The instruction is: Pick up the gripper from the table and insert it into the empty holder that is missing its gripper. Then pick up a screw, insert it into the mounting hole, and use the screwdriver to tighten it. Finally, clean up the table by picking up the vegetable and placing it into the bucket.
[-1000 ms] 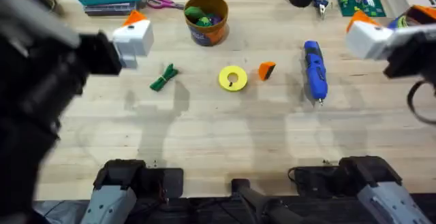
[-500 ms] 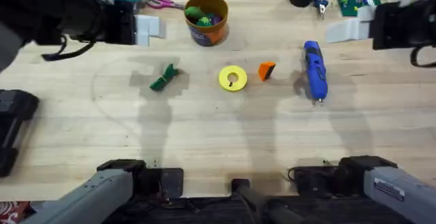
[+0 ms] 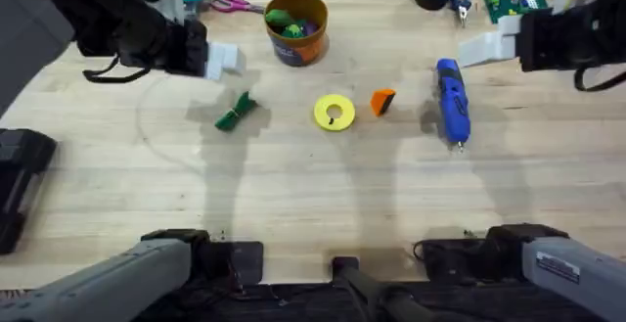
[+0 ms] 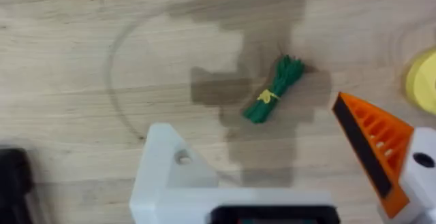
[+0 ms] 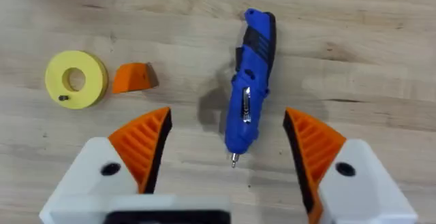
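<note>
Overhead view: the left gripper (image 3: 223, 61) hangs above the far left part of the desk (image 3: 293, 195), just beyond the vegetable (image 3: 234, 112), a small green bundle lying flat. The right gripper (image 3: 486, 48) hangs over the far right, just beyond the blue screwdriver (image 3: 452, 101), which lies on the desk with its metal tip pointing toward the arms' bases. Between vegetable and screwdriver lie a yellow ring (image 3: 335, 112) and, just beside it, the loose orange wedge (image 3: 382, 101). The bucket (image 3: 295, 28) stands at the far edge, upright, with green and purple toy pieces (image 3: 287, 24) inside.

From the left wrist, the holder (image 4: 170, 176) is a bare white bracket with a visible mounting hole, and the other side carries 1 orange ribbed finger (image 4: 371, 146); these jaws stand wide with the vegetable (image 4: 274, 90) on the wood beyond them. From the right wrist, 2 orange fingers (image 5: 144, 144) stand wide apart and hold nothing, the screwdriver (image 5: 250, 88) lying between their lines, apart from both.
</note>
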